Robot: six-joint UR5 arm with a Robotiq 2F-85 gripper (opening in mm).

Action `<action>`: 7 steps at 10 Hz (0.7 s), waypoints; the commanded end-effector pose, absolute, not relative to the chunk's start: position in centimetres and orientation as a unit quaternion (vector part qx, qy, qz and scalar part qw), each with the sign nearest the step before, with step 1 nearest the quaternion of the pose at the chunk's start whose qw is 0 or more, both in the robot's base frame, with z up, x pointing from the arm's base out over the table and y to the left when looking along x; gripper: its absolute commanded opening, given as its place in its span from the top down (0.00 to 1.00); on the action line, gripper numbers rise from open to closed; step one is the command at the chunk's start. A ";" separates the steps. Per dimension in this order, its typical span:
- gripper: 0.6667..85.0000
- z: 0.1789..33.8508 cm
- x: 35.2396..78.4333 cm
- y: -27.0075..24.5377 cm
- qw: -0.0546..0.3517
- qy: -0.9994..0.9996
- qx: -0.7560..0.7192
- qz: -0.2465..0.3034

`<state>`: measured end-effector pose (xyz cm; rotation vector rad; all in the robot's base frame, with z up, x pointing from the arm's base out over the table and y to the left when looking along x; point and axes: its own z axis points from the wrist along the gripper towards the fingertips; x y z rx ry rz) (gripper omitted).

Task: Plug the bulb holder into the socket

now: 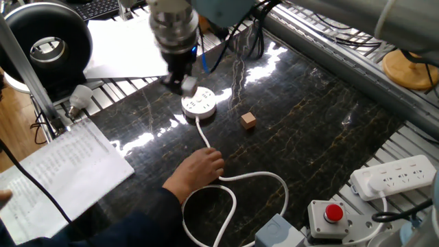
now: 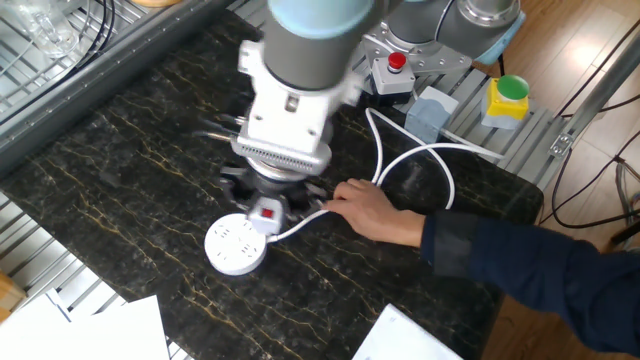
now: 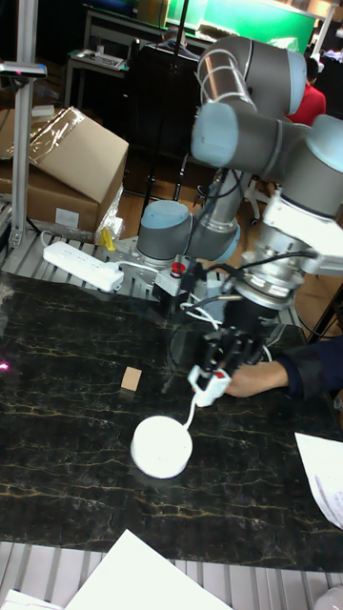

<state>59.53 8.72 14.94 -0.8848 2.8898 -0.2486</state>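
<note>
My gripper (image 1: 182, 81) (image 2: 266, 205) (image 3: 217, 366) is shut on the bulb holder (image 2: 265, 213) (image 3: 209, 378), a small white block with a red switch. The holder (image 1: 187, 85) hangs well above the table, beside the rim of the socket (image 1: 199, 105) (image 2: 237, 246) (image 3: 161, 446) and apart from it. The socket is a round white disc lying flat with its plug holes up. A person's hand (image 1: 199, 169) (image 2: 371, 210) presses down the socket's white cord (image 1: 257, 178) (image 2: 415, 160) a short way from the disc.
A small wooden cube (image 1: 248, 121) (image 3: 131, 379) lies near the socket. A white power strip (image 1: 401, 175) (image 3: 82, 264) and a grey box with a red button (image 1: 328, 216) (image 2: 395, 66) sit at the table's edge. Papers (image 1: 65, 171) lie at one side. The person's sleeve (image 2: 520, 265) crosses the table.
</note>
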 end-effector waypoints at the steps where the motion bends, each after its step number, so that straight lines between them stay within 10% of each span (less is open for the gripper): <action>1: 0.99 15.1 59.6 4.9 0.061 0.925 -0.365 -0.081; 7: 0.99 12.2 58.9 0.8 0.102 0.993 -0.056 0.013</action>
